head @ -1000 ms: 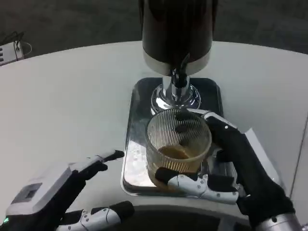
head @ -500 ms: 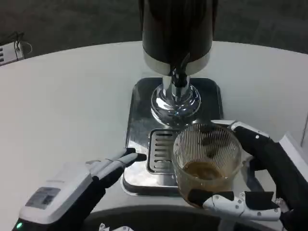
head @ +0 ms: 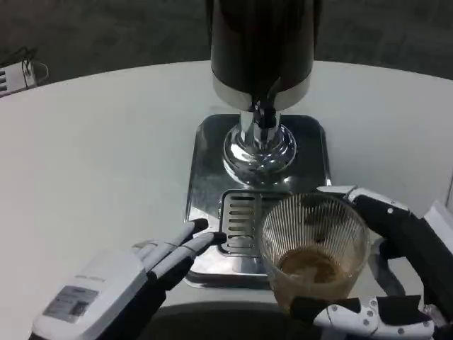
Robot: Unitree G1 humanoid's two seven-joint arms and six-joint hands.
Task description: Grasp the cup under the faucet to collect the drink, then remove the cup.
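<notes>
Taking the dispenser's steel base tray [head: 205,163] as the landmark: nearest the camera, at the tray's front right corner, the right hand [head: 396,276] wraps the ribbed glass cup [head: 313,244], with a white-and-black finger [head: 354,314] across its near side and others curving round its far right side. The cup stands upright with a shallow layer of brown drink in the bottom, over the tray's front edge and well forward of the faucet [head: 264,113].

At the tray's front left, the left hand [head: 120,287] holds nothing; its fingers lie straight and close together, tips reaching the tray's front rim beside the slotted drip grate [head: 241,223]. A small label sits on the white back of this hand, its writing too blurred to read.

On the tray's far half rises the chrome pedestal [head: 258,149], carrying the dark dispenser body [head: 262,39]. Far left of the tray, at the edge of the white table [head: 92,156], lies a pale box with cables [head: 15,74].
</notes>
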